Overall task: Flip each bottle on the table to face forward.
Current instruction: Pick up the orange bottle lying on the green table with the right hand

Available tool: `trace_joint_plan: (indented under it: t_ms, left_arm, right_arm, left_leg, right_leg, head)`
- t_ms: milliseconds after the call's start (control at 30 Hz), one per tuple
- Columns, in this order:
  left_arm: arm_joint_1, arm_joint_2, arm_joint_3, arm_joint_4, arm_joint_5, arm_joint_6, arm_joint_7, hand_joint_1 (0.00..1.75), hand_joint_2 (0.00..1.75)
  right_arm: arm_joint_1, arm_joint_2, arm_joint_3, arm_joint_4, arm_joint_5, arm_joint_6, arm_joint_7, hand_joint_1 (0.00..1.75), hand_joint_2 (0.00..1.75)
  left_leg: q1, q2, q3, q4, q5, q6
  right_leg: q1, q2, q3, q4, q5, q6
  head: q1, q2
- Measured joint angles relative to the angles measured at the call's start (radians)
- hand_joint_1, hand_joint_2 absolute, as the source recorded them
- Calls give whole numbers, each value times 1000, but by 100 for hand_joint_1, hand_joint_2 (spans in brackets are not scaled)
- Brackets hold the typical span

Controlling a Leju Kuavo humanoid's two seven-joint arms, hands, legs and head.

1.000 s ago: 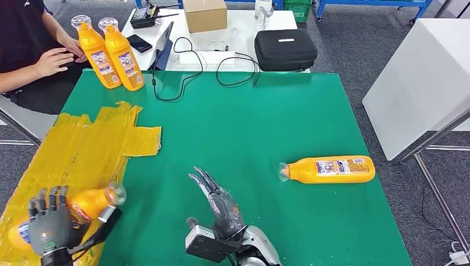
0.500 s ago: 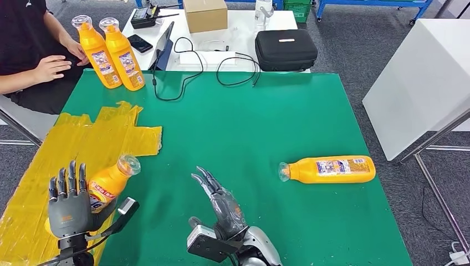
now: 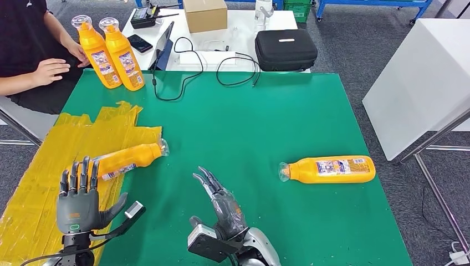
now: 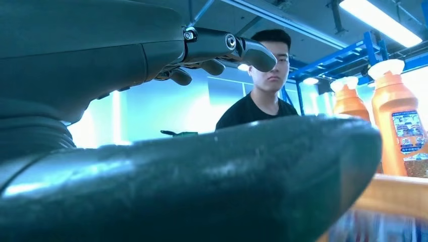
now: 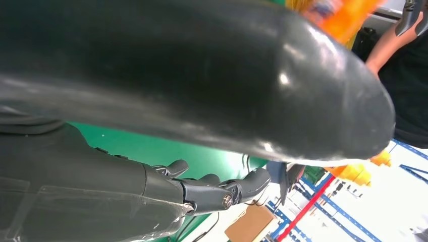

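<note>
An orange bottle (image 3: 126,158) lies on its side on the yellow taped patch (image 3: 66,149) at the table's left, cap towards the middle. My left hand (image 3: 80,202) is just behind it, nearer me, fingers spread and holding nothing. A second orange bottle (image 3: 330,169) lies on the green table (image 3: 238,122) at the right, cap pointing left. My right hand (image 3: 221,205) hovers near the front middle, fingers extended, empty. Two upright orange bottles (image 3: 111,52) stand at the far left corner, also seen in the left wrist view (image 4: 398,121).
A person (image 3: 30,52) sits at the far left, hands resting near the upright bottles. Behind the green table a white table carries a black case (image 3: 285,50), a cardboard box (image 3: 205,14), cables (image 3: 221,61) and a phone.
My left hand rose with the bottle, then let it go. The bottle now lies on the yellow tape farther from me, and the hand is spread and empty. The right hand barely moved.
</note>
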Motion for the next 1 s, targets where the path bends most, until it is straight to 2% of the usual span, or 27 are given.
trace_joint_plan:
  t_ms: [200,267,300,333,367,400,467,500,533,567,633,700,833,1000]
  left_arm:
    - [0,3,-10,-8,4,0,-12,0,0]
    - [24,-42,20,-41,61,0,-108,0,0]
    - [39,-94,61,-56,136,1,-216,0,0]
    - [53,-161,121,-62,243,-2,-365,0,0]
    - [65,-231,192,-60,369,-10,-548,0,0]
    - [75,-302,274,-54,502,-28,-768,0,0]
    - [99,-406,421,-62,756,-128,-1189,0,0]
    - [112,-447,483,-82,885,-217,-1340,0,0]
    - [127,-484,531,-112,1011,-328,-1421,0,0]
    - [144,-522,575,-150,1129,-448,-1448,0,0]
    - [175,-589,639,-224,1276,-640,-1398,0,0]
    - [209,-642,679,-291,1332,-743,-1347,0,0]
    - [262,-717,713,-376,1382,-828,-1336,0,0]
    - [291,-756,724,-410,1384,-849,-1342,0,0]
  right_arm:
    - [0,0,0,1,4,1,0,0,0]
    - [3,0,-1,1,13,2,-1,0,0]
    - [6,0,-2,0,22,2,-1,0,0]
    - [12,0,-4,-2,34,4,-1,0,0]
    - [18,0,-7,-6,46,8,-1,0,0]
    - [26,0,-12,-12,60,13,-1,0,44]
    - [46,-2,-26,-33,83,17,4,0,131]
    - [61,-6,-38,-52,95,13,9,0,175]
    - [81,-12,-52,-78,107,5,16,0,175]
    - [104,-23,-70,-112,119,-9,23,0,175]
    - [154,-51,-107,-187,135,-40,31,0,175]
    - [211,-88,-154,-278,141,-54,29,0,175]
    - [341,-155,-284,-446,146,-46,3,0,175]
    - [451,-192,-460,-579,130,10,-54,0,175]
  left_leg:
    - [0,0,0,0,0,0]
    - [-1,0,0,0,0,0]
    - [-2,0,0,0,0,0]
    - [-3,-1,0,0,0,0]
    - [-3,-1,0,0,0,0]
    - [-3,-1,-1,0,0,1]
    - [-4,1,-2,0,-1,1]
    - [-5,2,-1,0,-1,1]
    - [-6,2,-1,0,-1,1]
    - [-6,1,-1,0,-1,1]
    - [-6,-1,-2,0,-1,1]
    - [-6,-2,-2,0,-2,2]
    - [-6,-2,-2,0,-3,3]
    - [-7,-1,-1,0,-4,3]
  right_leg:
    - [0,0,0,0,0,0]
    - [-1,0,0,0,0,0]
    - [-2,0,-1,0,0,0]
    - [-3,0,-1,0,0,0]
    - [-3,0,-1,0,0,1]
    - [-3,1,-1,0,0,1]
    - [-4,3,-2,0,1,1]
    - [-4,3,-2,-1,1,2]
    - [-5,3,-3,-1,1,2]
    - [-5,3,-3,-1,0,2]
    - [-5,1,-2,-1,0,2]
    - [-5,1,-2,-1,0,2]
    - [-6,1,-2,-1,-1,3]
    - [-6,1,-1,-1,-2,5]
  head:
    - [0,0]
    - [-1,0]
    - [-1,0]
    - [0,0]
    - [2,0]
    - [4,0]
    - [6,0]
    - [6,0]
    - [6,0]
    - [6,0]
    - [6,0]
    - [6,0]
    - [6,0]
    - [6,0]
